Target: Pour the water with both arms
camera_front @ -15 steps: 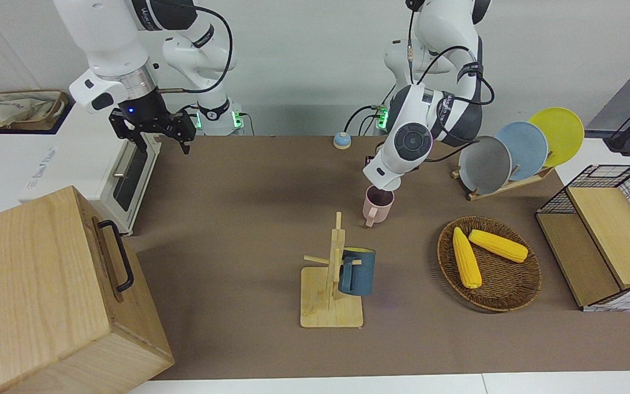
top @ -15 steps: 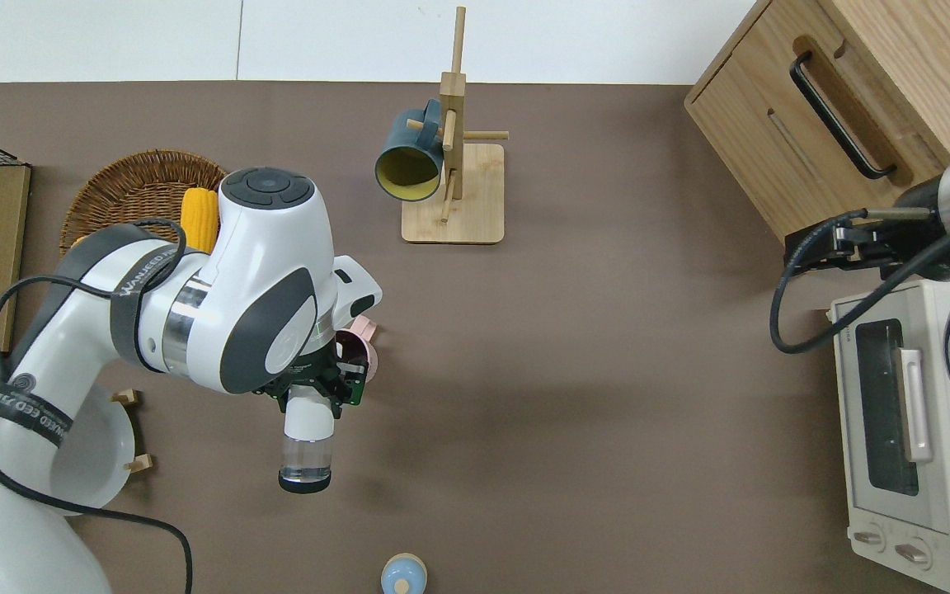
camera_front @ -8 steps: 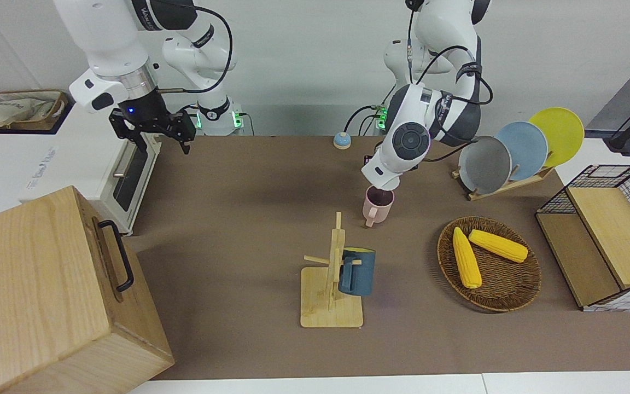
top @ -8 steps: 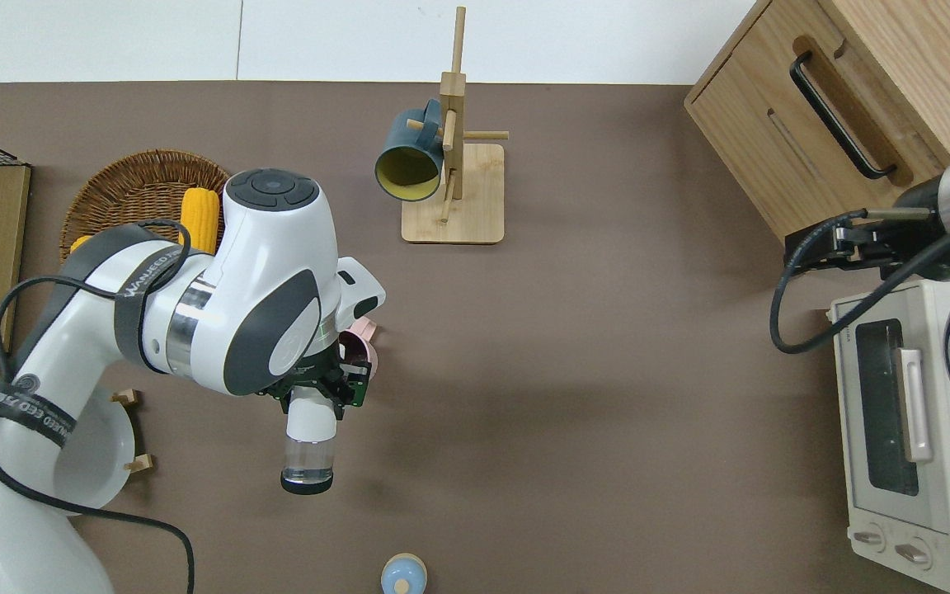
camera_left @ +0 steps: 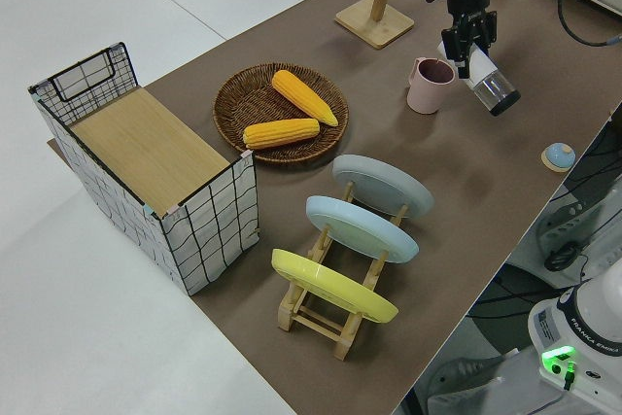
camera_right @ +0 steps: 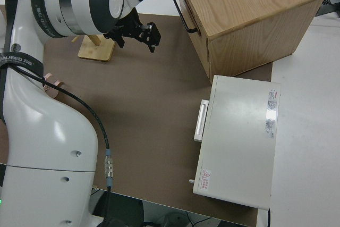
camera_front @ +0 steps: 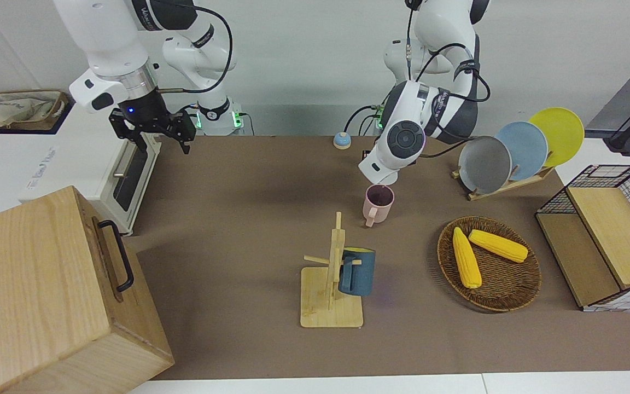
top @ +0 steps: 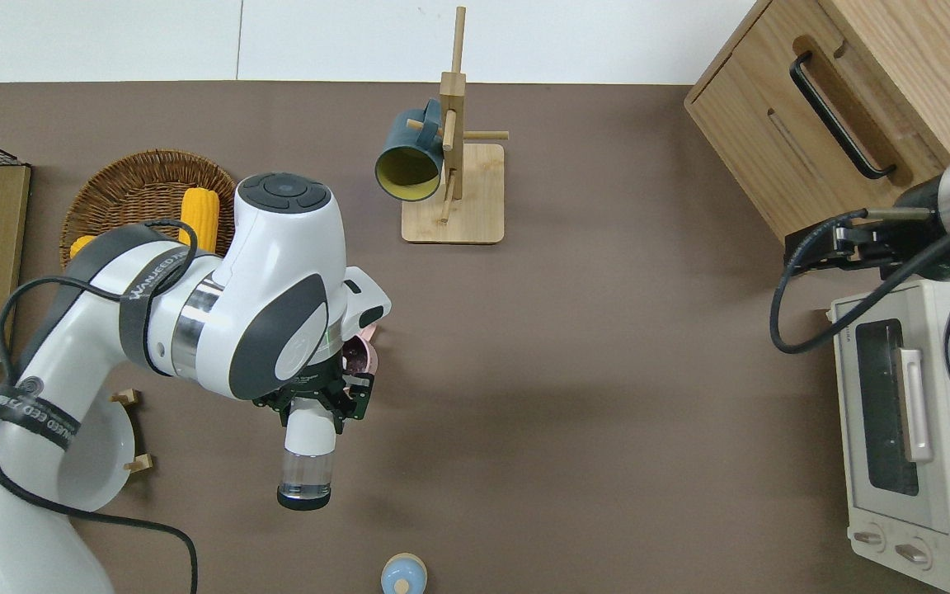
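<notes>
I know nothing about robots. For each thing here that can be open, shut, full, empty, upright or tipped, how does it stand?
left gripper: shut on the bottle.
bottle: tipped, mouth toward the pink mug.
pink mug: upright on the table, dark inside.
blue mug: hung on the wooden rack.
toaster oven: door shut.
wooden box: shut.
right gripper: open, empty, parked.

Brown tabletop [top: 607,346] carries: pink mug [camera_front: 378,203] mid-table, wooden mug stand [camera_front: 331,295] w/ blue mug farther from me, wicker basket [camera_front: 503,284] w/ corn, plate rack [camera_front: 512,183], wire crate [camera_front: 616,241], small blue knob [camera_front: 341,140], wooden box [camera_front: 47,295], toaster oven [top: 904,470].
</notes>
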Available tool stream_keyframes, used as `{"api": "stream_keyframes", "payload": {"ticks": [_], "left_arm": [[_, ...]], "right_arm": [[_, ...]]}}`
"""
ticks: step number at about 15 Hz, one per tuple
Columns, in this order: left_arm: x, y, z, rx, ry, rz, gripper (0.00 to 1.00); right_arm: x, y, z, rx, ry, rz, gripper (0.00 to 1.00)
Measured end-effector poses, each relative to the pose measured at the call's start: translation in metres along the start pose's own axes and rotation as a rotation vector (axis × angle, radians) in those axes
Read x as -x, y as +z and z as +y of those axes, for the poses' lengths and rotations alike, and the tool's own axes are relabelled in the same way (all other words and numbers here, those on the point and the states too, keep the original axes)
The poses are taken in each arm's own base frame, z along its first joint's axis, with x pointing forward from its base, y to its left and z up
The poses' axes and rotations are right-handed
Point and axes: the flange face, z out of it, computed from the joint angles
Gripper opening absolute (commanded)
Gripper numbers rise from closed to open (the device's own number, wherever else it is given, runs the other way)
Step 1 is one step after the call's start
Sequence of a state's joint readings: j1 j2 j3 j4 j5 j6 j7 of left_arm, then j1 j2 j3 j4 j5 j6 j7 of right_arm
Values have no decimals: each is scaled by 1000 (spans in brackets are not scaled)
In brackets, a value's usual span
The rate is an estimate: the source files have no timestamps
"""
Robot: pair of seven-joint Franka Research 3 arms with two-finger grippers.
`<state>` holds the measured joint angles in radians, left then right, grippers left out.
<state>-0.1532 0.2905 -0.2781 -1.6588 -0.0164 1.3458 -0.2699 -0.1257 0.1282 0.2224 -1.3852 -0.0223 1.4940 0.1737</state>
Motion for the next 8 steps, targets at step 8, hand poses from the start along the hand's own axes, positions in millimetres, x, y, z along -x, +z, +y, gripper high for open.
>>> {"api": "stream_keyframes", "payload": {"ticks": [8], "left_arm": [[4, 1, 2, -10, 3, -24, 0]], "right_arm": [[0, 0, 0, 0, 0, 0, 990]]}}
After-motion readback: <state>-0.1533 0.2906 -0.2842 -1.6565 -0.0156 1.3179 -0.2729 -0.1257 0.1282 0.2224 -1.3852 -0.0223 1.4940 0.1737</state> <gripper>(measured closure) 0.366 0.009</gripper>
